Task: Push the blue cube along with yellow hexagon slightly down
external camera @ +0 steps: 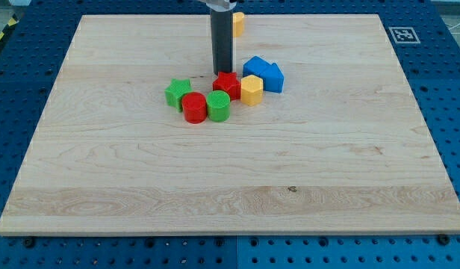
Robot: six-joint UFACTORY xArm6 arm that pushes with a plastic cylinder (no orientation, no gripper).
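Note:
The blue cube (258, 66) sits above the board's middle, touching a second blue block (273, 78) on its right. The yellow hexagon (251, 89) lies just below the blue cube, touching it. My tip (222, 72) stands to the left of the blue cube, right above the red star-shaped block (227, 84), which touches the hexagon's left side.
A green star (178, 93), a red cylinder (194, 107) and a green cylinder (218, 106) cluster left of and below the red star. A yellow block (237, 23) lies near the board's top edge, partly hidden behind the rod. The wooden board (140, 179) rests on a blue perforated table.

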